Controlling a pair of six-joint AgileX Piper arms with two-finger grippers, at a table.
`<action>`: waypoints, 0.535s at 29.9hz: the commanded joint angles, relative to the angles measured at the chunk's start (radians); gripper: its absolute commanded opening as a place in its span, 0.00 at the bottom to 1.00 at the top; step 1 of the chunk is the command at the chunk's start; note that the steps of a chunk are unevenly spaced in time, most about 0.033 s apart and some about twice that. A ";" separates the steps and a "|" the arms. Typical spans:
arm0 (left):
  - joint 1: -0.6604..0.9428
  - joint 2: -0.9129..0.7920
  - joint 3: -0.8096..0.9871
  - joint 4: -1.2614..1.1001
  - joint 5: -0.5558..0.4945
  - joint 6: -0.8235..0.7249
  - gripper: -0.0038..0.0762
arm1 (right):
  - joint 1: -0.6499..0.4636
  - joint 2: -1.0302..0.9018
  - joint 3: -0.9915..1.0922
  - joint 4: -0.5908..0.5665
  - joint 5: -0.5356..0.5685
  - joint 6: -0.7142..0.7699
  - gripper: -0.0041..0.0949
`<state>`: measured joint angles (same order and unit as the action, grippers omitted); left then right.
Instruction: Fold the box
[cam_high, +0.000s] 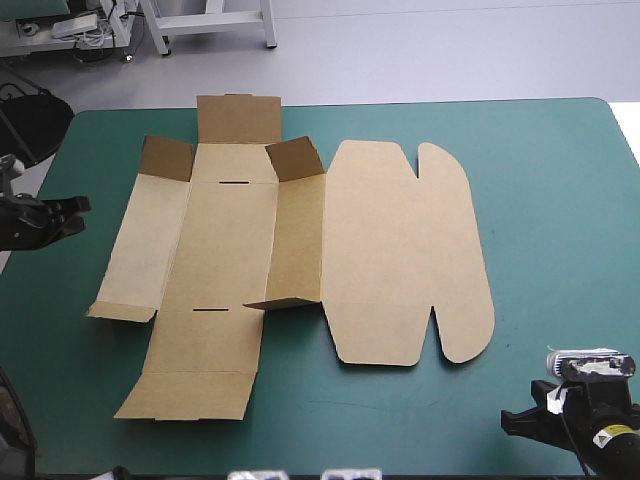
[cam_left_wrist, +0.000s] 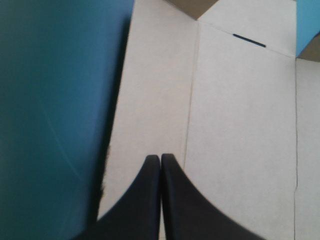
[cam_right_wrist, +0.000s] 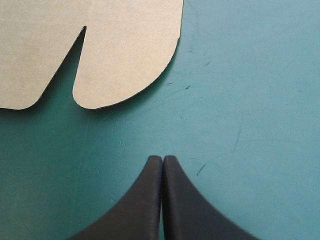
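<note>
Where it lies flat, the brown box shows rounded lobes.

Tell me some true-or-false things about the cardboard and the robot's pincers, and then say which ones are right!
1. The box is spread out on the teal-green cover, not yet folded up. True.
2. The right pincer is holding the box. False: it is shut on nothing, over bare cover, apart from the box's rounded flap.
3. The left pincer is shut. True.
4. Every part of the box lies flat. False: some small flaps near the far end stand up.
5. The box has slid off the table. False: it lies on the cover, with its far flap at the table's far edge.
</note>
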<state>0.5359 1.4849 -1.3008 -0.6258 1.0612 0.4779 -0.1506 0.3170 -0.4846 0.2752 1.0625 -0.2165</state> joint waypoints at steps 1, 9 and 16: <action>0.089 0.012 -0.033 -0.089 0.051 0.052 0.04 | -0.001 0.013 -0.025 0.013 -0.050 -0.001 0.02; 0.121 0.118 -0.033 -0.043 0.089 0.065 0.04 | -0.001 0.013 -0.025 0.013 -0.050 -0.001 0.02; 0.121 0.171 -0.033 -0.049 0.108 0.184 0.05 | -0.001 0.013 -0.025 0.013 -0.050 -0.001 0.02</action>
<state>0.6541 1.6847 -1.3016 -0.6243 1.1606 0.6239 -0.1506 0.3170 -0.4846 0.2752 1.0625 -0.2165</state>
